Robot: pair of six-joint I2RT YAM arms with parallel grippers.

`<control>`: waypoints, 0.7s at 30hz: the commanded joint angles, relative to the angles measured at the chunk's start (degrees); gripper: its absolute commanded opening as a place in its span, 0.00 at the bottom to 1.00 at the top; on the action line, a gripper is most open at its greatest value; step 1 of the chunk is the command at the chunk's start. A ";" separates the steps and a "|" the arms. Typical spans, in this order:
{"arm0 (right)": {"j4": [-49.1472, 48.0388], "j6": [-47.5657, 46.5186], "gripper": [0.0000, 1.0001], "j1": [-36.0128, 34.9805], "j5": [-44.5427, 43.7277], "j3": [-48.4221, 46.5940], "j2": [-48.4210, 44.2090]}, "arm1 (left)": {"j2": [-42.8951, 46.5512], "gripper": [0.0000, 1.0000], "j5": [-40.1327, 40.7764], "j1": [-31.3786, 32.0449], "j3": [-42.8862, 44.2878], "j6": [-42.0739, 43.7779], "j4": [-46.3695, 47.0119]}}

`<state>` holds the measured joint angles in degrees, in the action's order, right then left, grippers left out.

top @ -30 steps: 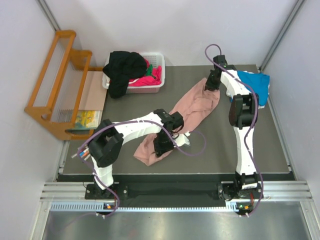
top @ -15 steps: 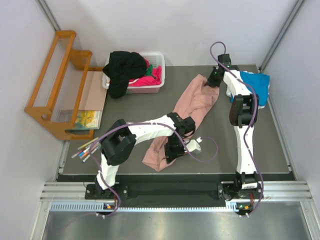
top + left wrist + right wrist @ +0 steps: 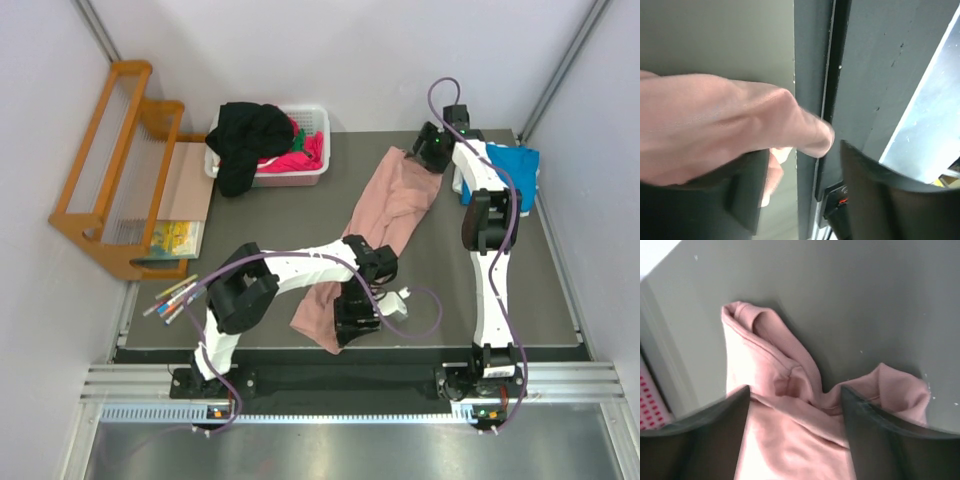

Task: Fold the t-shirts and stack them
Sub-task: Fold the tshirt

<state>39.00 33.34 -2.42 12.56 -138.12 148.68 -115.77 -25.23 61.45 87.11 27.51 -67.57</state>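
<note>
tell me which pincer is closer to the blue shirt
Right. The right pincer is at the far end of the pink shirt, beside the blue shirt. The left pincer is at the pink shirt's near end, well away from the blue one.

White arms (image 3: 300, 265), black joints (image 3: 487, 222), purple cables (image 3: 422, 297)

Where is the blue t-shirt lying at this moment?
In the top view, the blue t-shirt lies at the far right corner of the table, partly behind the right arm, just right of the pink t-shirt.
</note>
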 commanded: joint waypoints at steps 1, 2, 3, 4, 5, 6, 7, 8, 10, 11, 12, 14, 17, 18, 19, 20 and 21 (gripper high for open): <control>-2.19 -2.14 0.83 0.75 -1.74 -1.10 -3.38 | 5.80 0.78 0.01 -1.24 -1.33 -1.84 0.07; -1.66 -2.75 1.00 0.75 -2.53 -0.66 -4.18 | 6.68 0.84 -0.08 -2.03 -1.33 -2.19 0.24; -1.13 -3.19 1.00 0.66 -3.23 -0.39 -5.23 | 7.65 0.88 -0.17 -3.17 -0.89 -2.54 0.68; 0.01 -3.46 1.00 0.48 -5.24 0.13 -7.59 | 9.57 0.92 -1.30 -6.40 -0.54 -2.89 0.60; 0.80 -3.98 1.00 0.22 -6.39 0.31 -8.92 | 10.64 0.97 -2.09 -8.43 -0.02 -2.90 0.34; 1.51 -4.34 1.00 0.04 -7.54 0.49 -10.24 | 11.61 0.98 -3.23 -10.71 1.64 -2.81 -0.62; 2.12 -4.60 1.00 -0.48 -8.50 1.01 -11.73 | 13.70 0.98 -5.16 -15.78 2.62 -2.55 -1.07; 3.35 -5.30 1.00 -0.92 -11.12 1.62 -15.32 | 14.94 0.98 -6.39 -18.62 3.67 -2.46 -1.42; 3.62 -6.62 0.99 -3.02 -13.77 5.03 -19.46 | 18.62 0.98 -8.42 -26.77 6.31 -1.76 -2.39; 3.97 -7.76 1.00 -3.99 -16.48 6.28 -24.09 | 19.78 0.98 -9.56 -29.26 6.93 -1.41 -2.48; 4.41 -8.38 1.00 -4.96 -18.08 7.51 -26.32 | 20.92 0.98 -9.40 -31.28 7.45 -1.23 -2.57; 5.73 -10.30 1.00 -9.00 -20.90 10.67 -32.65 | 24.35 0.98 -9.57 -36.47 7.20 -0.70 -2.83; 7.84 -13.29 1.00 -16.81 -23.01 17.70 -41.61 | 29.79 0.99 -12.02 -44.64 5.01 -0.79 -1.96; 9.67 -13.65 1.00 -19.09 -23.10 19.63 -43.46 | 31.29 0.99 -14.56 -47.19 2.82 -1.05 -0.82; 10.91 -13.66 1.00 -23.56 -22.76 23.56 -46.43 | 34.09 0.99 -15.28 -52.43 1.50 -1.83 0.24; 11.53 -13.05 1.00 -25.95 -22.67 26.39 -48.03 | 35.42 0.99 -15.46 -54.75 0.00 -2.54 3.38; 11.62 -12.34 1.00 -28.24 -22.84 29.98 -49.79 | 36.83 0.99 -13.98 -56.77 -3.23 -3.50 5.15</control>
<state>44.80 22.72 -21.30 -8.25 -117.84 105.56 -84.68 -35.57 12.75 90.19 25.43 -66.74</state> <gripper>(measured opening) 0.995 0.987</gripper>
